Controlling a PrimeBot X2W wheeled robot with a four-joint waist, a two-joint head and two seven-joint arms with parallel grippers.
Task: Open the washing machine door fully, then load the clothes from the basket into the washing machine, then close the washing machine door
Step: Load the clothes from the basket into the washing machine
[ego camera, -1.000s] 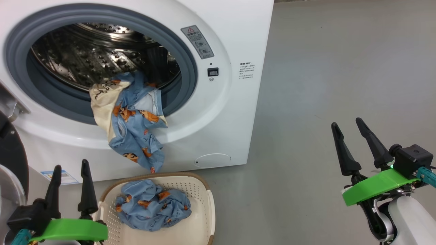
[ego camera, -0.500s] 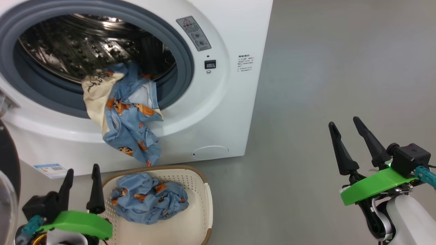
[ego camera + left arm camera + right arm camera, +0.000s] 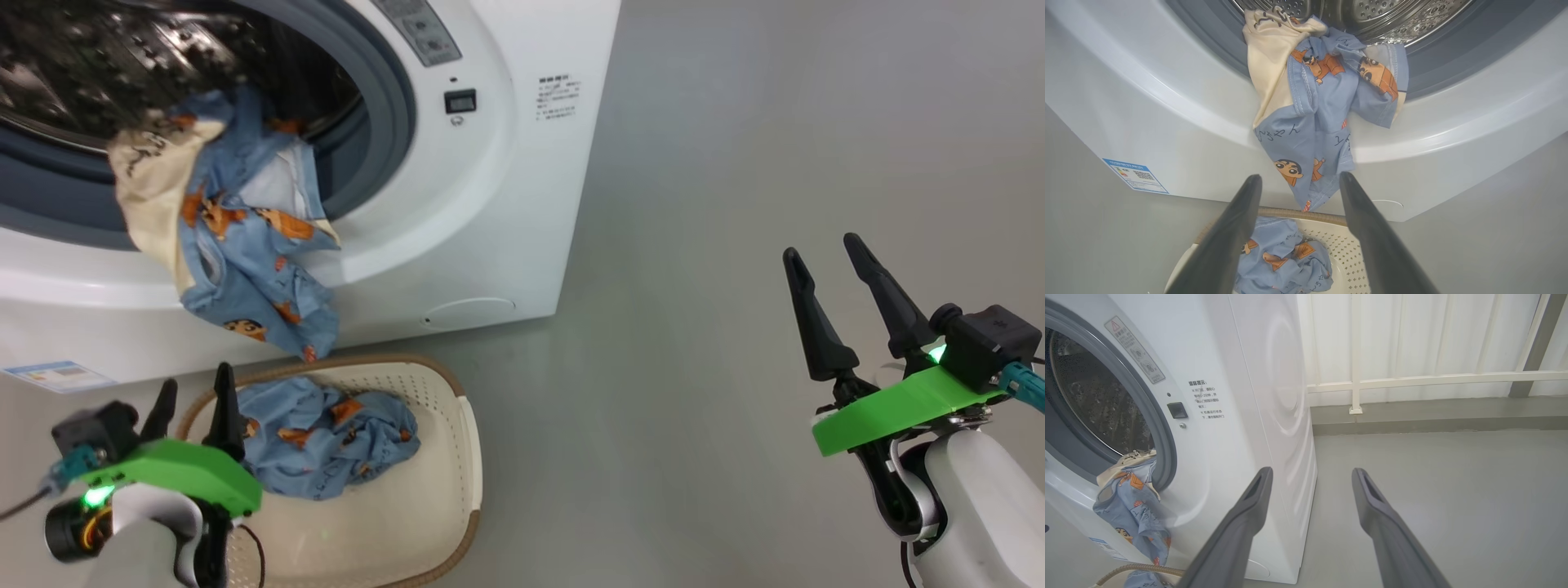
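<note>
**One garment over the lip, one in the basket**

Bare grey floor (image 3: 735, 147) spreads to the right of the washing machine (image 3: 506, 204), where the right gripper (image 3: 820, 247) hangs with its fingers spread wide and empty. One piece of the clothes (image 3: 237, 269) droops from the drum (image 3: 82, 73) over the grey gasket (image 3: 392, 122) and down the white front. Its hem ends close above the rim of the basket (image 3: 469, 457). A second blue garment (image 3: 326, 441) lies crumpled inside the basket at the machine's foot. The left gripper (image 3: 196, 376), fingers apart and holding nothing, hovers at the basket's left edge.
</note>
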